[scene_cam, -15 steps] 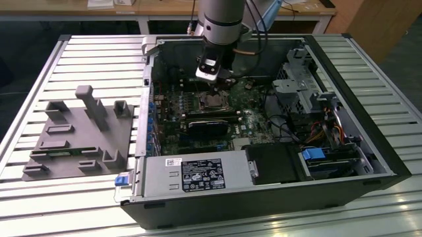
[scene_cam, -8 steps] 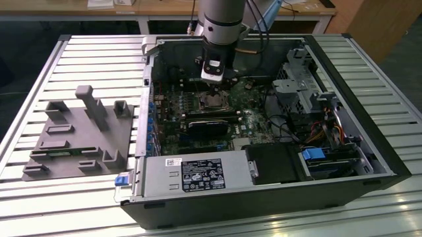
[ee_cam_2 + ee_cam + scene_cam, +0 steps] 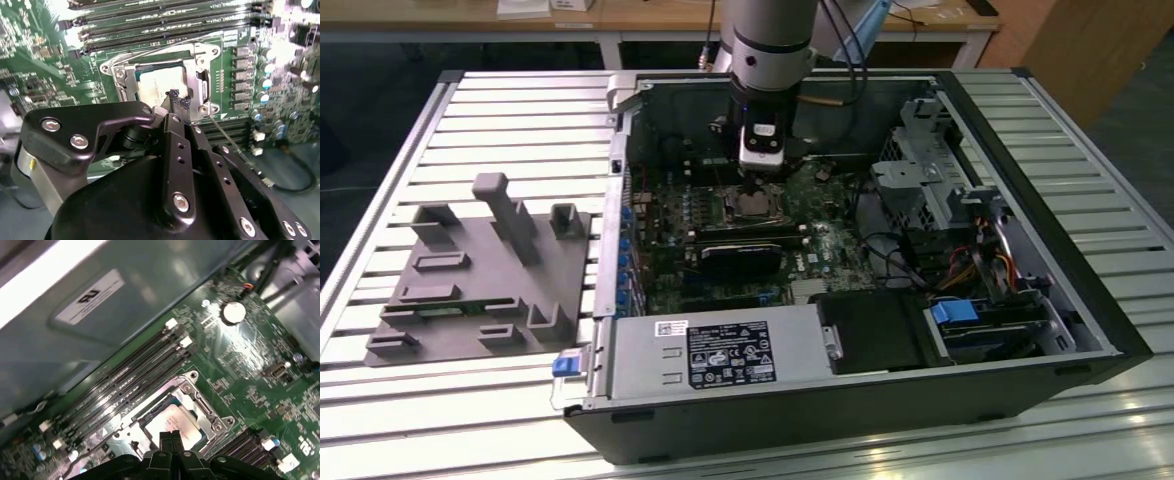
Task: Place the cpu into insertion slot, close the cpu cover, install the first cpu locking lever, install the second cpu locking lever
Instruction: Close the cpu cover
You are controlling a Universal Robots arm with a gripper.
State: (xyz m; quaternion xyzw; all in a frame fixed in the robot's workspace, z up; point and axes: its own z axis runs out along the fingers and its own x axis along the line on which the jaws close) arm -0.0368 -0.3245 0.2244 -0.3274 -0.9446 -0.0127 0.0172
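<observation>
Slatted grey metal tabletop [image 3: 480, 110], open black computer case [image 3: 1081, 330], tool [image 3: 176, 101] pinched together, empty, over shiny square cpu cover [image 3: 125, 82].

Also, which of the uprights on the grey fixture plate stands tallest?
The middle post at the grey fixture plate's far edge. It rises well above the shorter blocks on either side and nearer the front.
</observation>
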